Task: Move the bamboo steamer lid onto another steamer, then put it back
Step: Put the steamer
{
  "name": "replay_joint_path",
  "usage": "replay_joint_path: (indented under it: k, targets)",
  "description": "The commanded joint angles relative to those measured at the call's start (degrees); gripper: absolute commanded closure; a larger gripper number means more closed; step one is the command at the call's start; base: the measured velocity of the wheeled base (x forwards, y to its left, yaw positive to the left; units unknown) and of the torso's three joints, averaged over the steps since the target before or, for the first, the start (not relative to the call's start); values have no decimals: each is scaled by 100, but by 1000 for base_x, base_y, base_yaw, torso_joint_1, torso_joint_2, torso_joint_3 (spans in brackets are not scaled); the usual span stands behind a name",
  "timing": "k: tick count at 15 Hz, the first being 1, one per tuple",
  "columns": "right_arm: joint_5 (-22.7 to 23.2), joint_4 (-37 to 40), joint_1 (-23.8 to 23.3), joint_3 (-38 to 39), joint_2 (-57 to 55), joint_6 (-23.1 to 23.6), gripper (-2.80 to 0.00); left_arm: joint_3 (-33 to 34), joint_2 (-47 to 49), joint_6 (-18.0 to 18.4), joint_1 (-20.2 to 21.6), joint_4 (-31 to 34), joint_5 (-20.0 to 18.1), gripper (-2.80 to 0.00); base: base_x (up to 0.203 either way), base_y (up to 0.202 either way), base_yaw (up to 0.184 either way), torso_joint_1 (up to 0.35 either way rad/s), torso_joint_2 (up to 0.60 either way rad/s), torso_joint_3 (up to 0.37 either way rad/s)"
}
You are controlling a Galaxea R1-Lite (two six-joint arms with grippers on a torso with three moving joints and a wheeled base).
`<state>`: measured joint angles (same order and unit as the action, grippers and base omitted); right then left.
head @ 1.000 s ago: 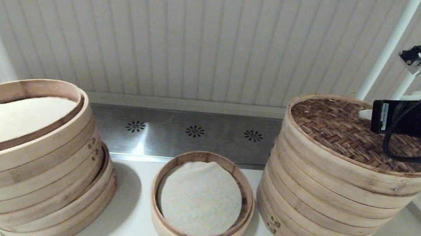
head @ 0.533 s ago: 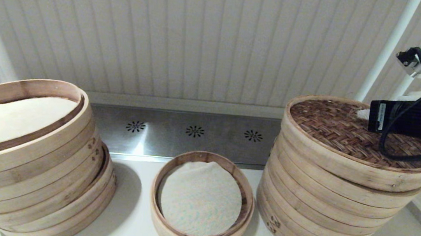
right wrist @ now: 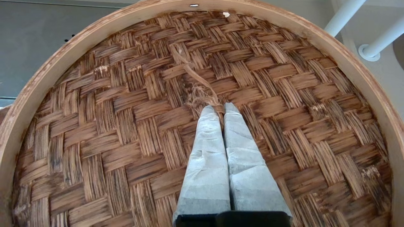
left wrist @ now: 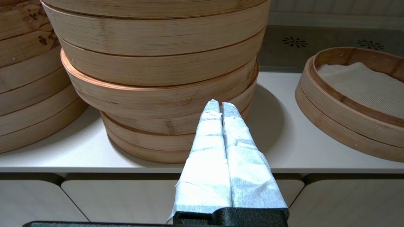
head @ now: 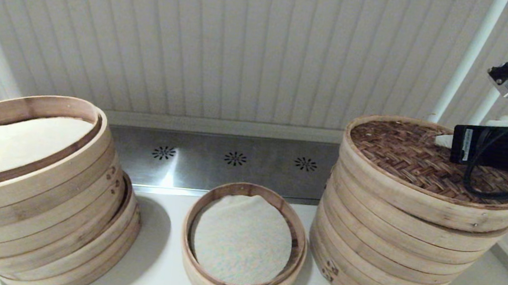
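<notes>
The bamboo steamer lid (head: 404,153), dark woven top in a pale band rim, sits slightly raised and askew on the tall right stack (head: 387,265). My right gripper (head: 441,139) reaches over it from the right. In the right wrist view the lid (right wrist: 120,132) fills the frame, and the right gripper (right wrist: 220,108) is shut on the frayed fibre loop at its centre. The small low steamer (head: 243,240) with a pale cloth liner stands uncovered at the middle of the counter. My left gripper (left wrist: 220,104) is shut on nothing, held low in front of the left stack.
A leaning stack of cloth-lined baskets (head: 31,194) stands at the left, with another stack (left wrist: 28,78) beyond it. A steel vent strip (head: 233,159) runs along the back wall. White pipes (head: 473,57) rise behind the right stack. The white counter (head: 151,264) ends at its front edge.
The lid has come up a little off the right stack, so a step shows under its rim. The right gripper has since drifted slightly to the right with it.
</notes>
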<state>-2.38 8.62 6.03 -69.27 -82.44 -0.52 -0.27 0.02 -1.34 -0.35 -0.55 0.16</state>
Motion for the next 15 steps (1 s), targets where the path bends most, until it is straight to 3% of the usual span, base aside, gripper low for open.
replay_joint_path:
  k: [1, 15]
  targets:
    - [1, 17, -15, 27, 45, -1, 0, 0, 6, -7, 0, -7, 4, 0, 0, 0, 0, 0, 0, 0]
    - [1, 17, -31, -43, 73, 8, 0, 0, 6, -7, 0, -7, 2, 0, 0, 0, 0, 0, 0, 0]
